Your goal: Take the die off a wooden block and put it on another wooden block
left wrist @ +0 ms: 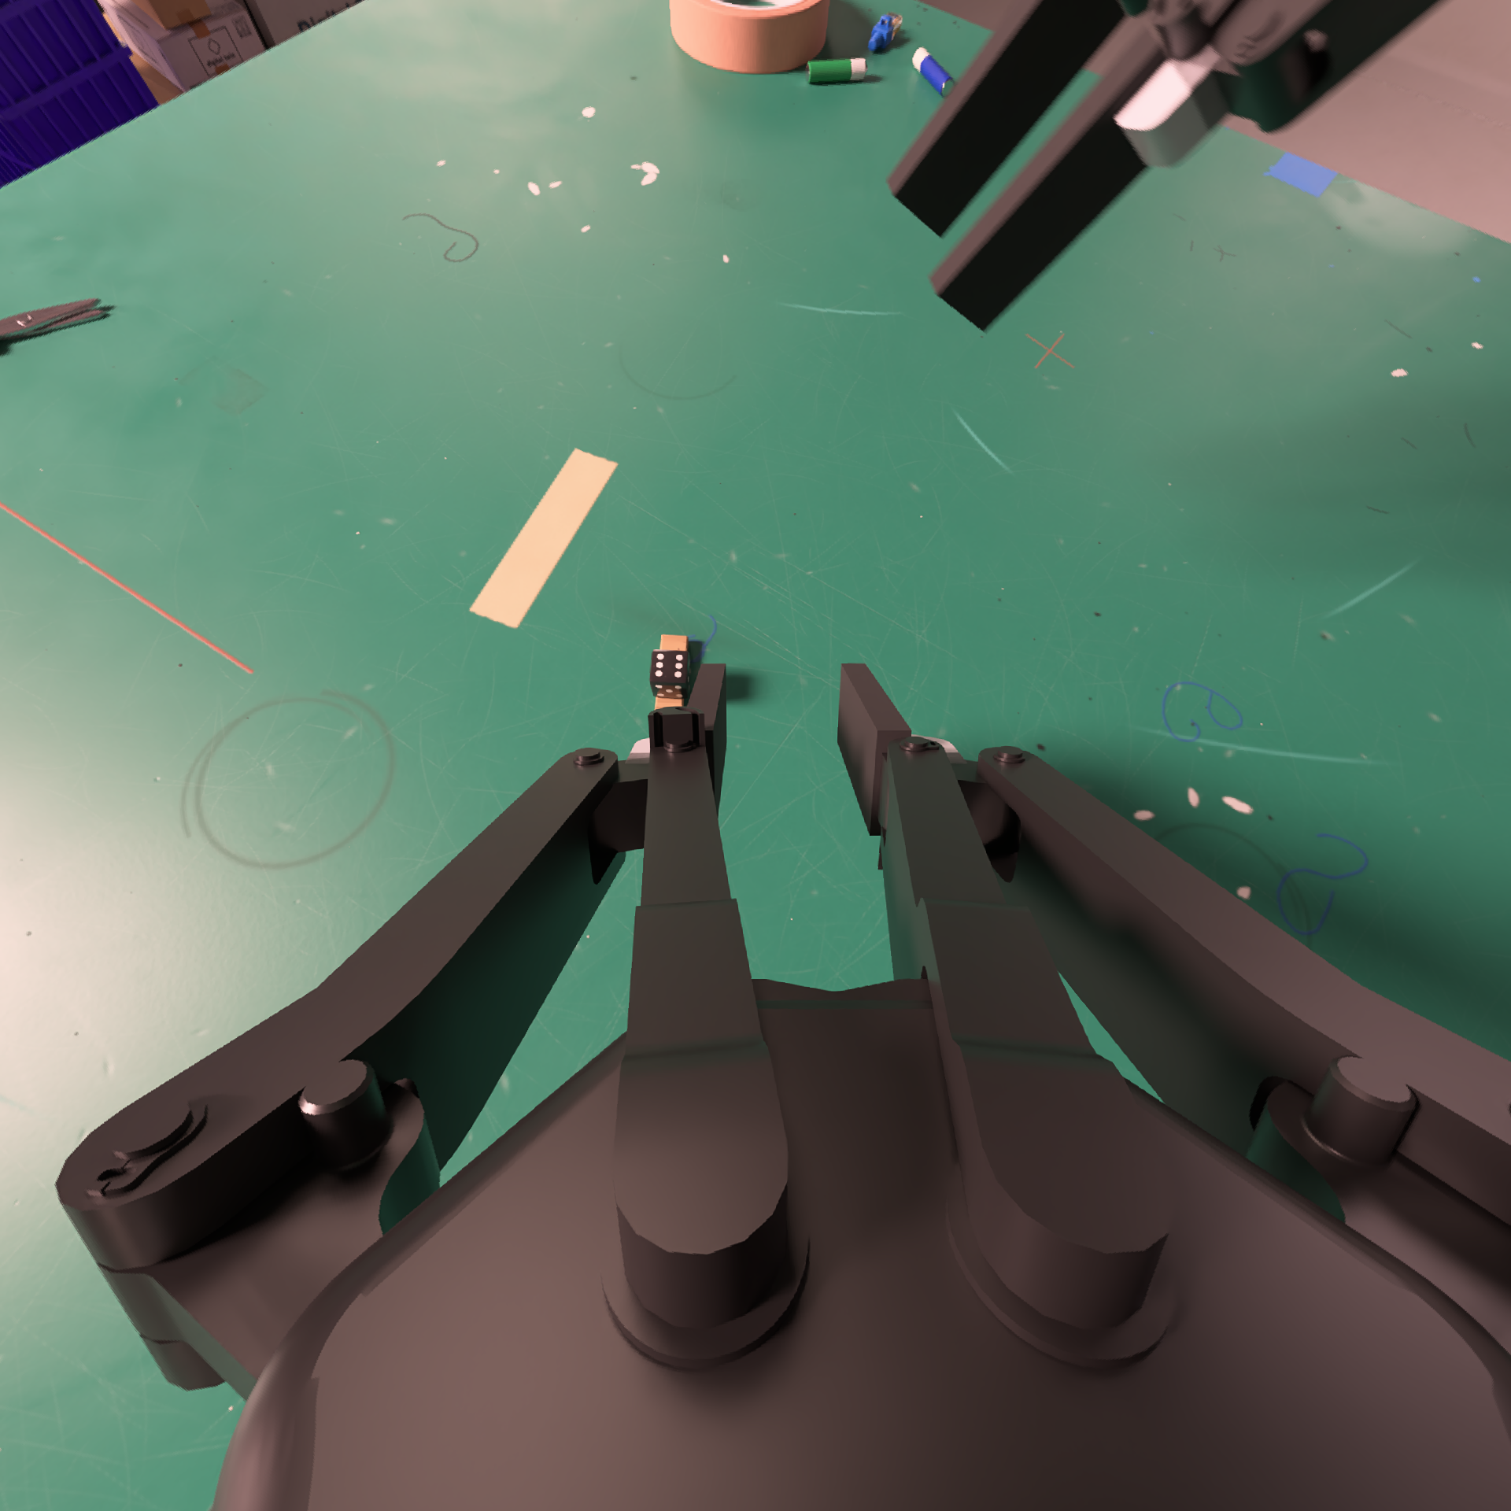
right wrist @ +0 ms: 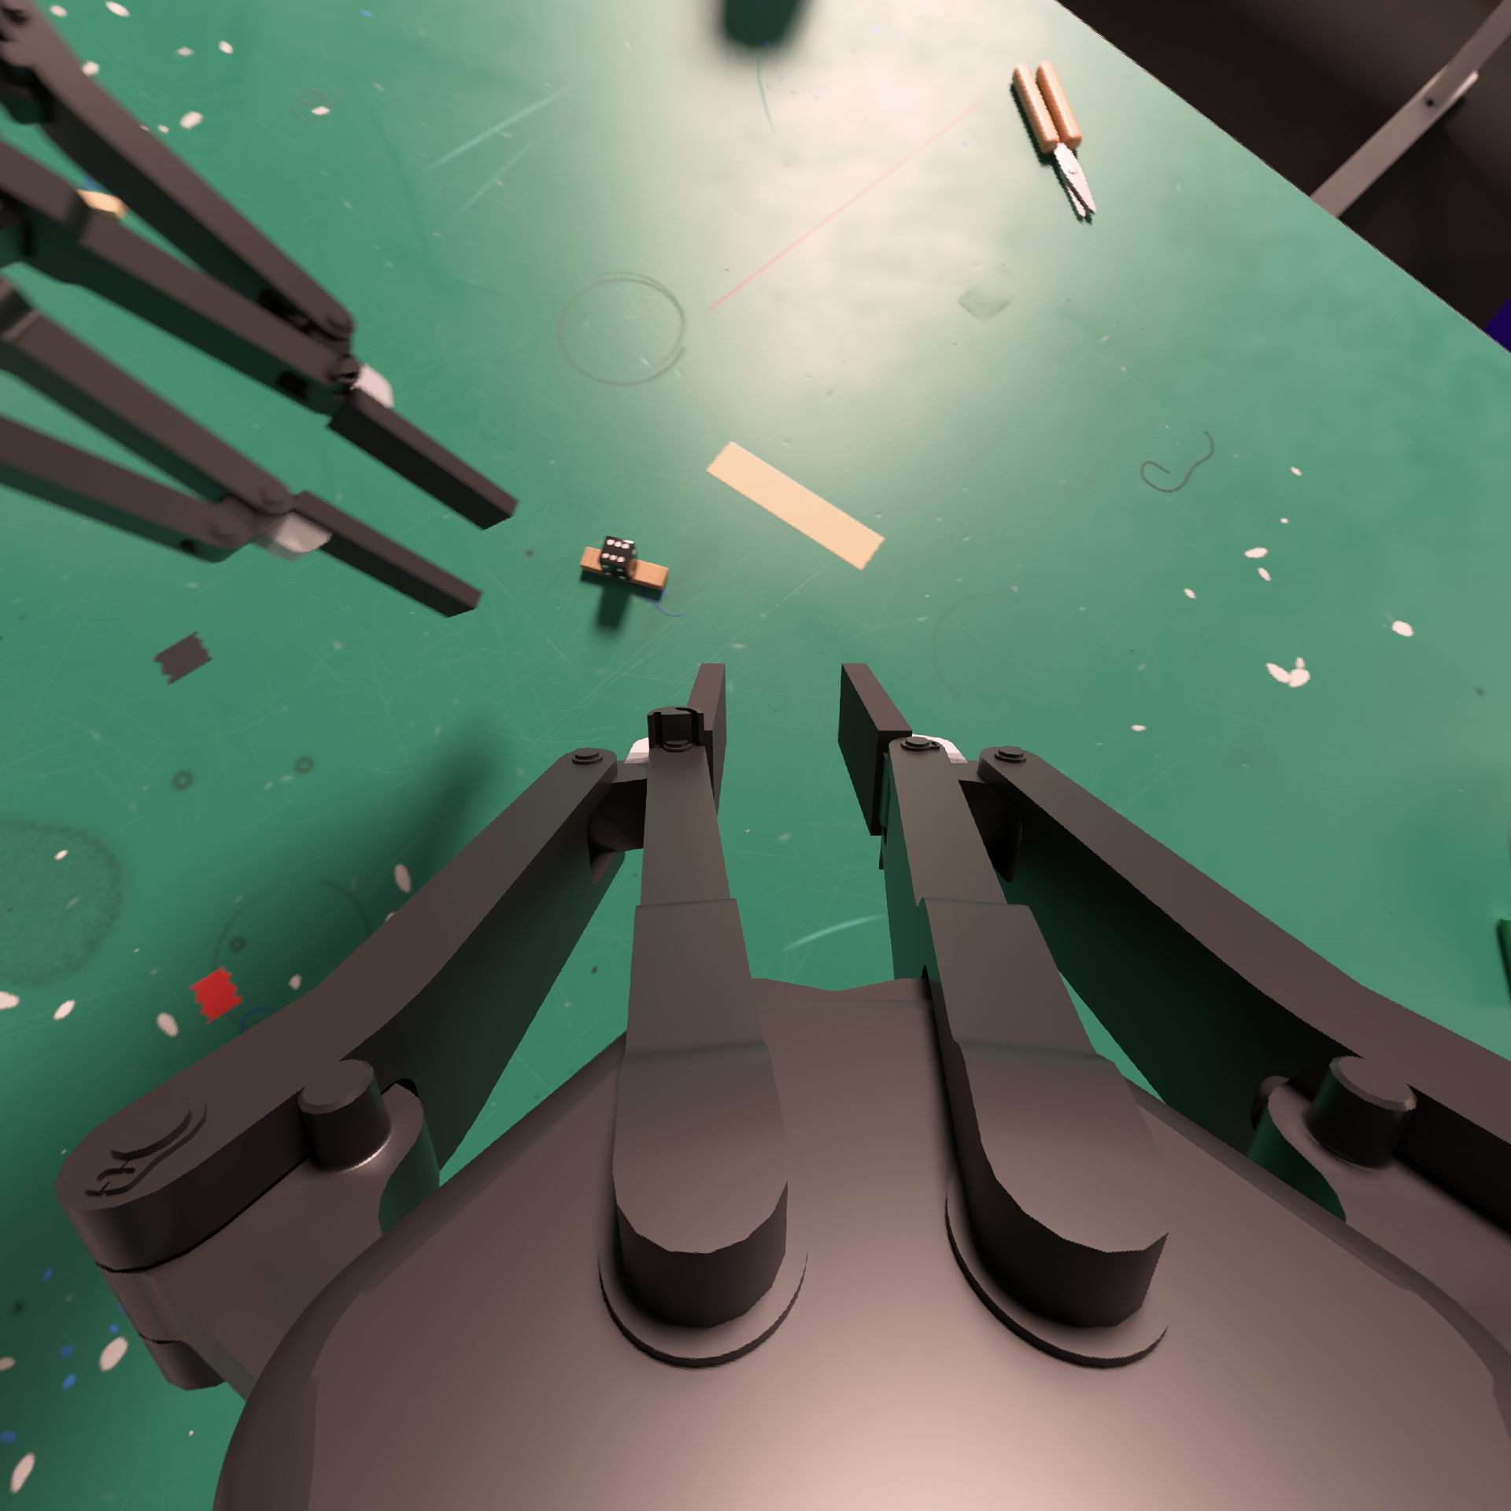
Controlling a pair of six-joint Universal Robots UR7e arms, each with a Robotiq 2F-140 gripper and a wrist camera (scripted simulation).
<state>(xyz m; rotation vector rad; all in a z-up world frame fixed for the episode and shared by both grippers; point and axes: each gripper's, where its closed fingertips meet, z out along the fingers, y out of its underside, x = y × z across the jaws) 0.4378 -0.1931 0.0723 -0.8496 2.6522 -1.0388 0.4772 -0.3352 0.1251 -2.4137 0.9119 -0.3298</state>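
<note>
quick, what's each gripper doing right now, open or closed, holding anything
Left gripper: open, holding nothing; the die sits beside its fingertip.
Right gripper: open, holding nothing.

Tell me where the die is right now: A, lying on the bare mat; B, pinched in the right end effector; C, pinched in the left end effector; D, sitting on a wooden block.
D: the die sits on top of the block, while the left end effector and right end effector are both open and empty.
</note>
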